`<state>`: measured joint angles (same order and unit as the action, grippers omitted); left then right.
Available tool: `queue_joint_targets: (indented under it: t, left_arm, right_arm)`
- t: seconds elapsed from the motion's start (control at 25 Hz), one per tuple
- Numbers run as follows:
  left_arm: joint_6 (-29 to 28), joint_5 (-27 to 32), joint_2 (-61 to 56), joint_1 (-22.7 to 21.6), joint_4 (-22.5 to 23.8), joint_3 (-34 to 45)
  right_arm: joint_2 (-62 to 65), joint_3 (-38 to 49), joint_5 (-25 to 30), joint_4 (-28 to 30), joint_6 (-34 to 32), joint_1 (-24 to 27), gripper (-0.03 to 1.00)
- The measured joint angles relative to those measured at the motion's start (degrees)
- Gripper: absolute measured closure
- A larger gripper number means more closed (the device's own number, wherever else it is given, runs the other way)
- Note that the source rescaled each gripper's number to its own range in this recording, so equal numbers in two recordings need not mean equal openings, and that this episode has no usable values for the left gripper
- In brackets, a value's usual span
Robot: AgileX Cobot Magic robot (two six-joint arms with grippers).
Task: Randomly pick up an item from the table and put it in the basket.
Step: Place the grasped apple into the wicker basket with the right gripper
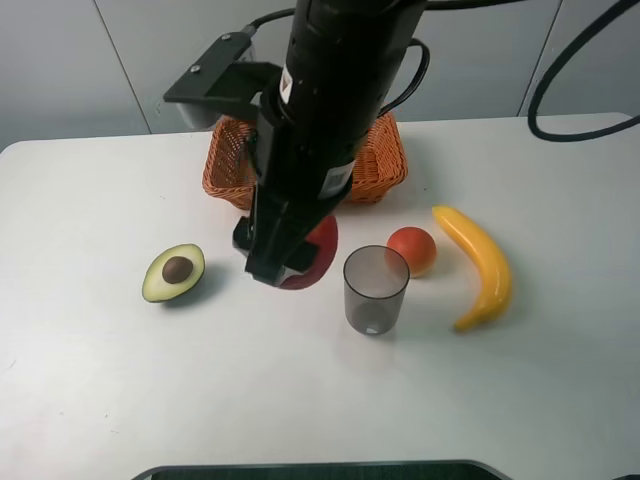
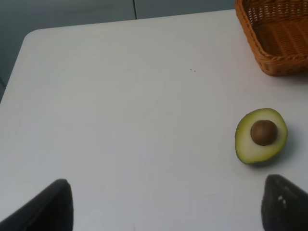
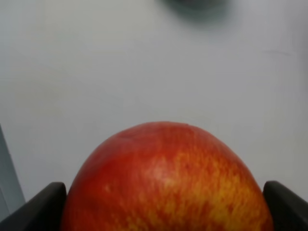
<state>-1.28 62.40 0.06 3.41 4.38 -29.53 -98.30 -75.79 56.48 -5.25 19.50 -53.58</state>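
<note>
The red apple point(image 1: 324, 252) with yellow streaks sits between the two fingers of my right gripper point(image 1: 292, 264), in front of the wicker basket point(image 1: 224, 168) on the white table point(image 1: 100, 380). In the right wrist view the apple point(image 3: 166, 183) fills the gap and touches both fingers point(image 3: 43, 208). It is well above the table. My left gripper point(image 2: 166, 214) is open and empty above bare table near the avocado half point(image 2: 261, 135). The basket's corner point(image 2: 279, 33) shows there too.
A halved avocado point(image 1: 173, 272) lies left of the apple. A grey translucent cup point(image 1: 376, 290) stands just right of it, then a small orange-red fruit point(image 1: 412, 250) and a banana point(image 1: 480, 265). The right arm hides most of the basket.
</note>
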Motion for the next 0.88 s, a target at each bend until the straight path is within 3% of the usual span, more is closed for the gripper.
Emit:
queue_joint_targets:
  t: [0.56,0.88]
  left_arm:
    - [0.0,0.0,0.0,0.0,0.0,0.0]
    - [0.0,0.0,0.0,0.0,0.0,0.0]
  right_arm:
    - [3.5,0.0,0.5,0.3,-4.0,14.0,0.94]
    - [3.0,0.0,-10.2,0.4,-8.1,18.8,0.94]
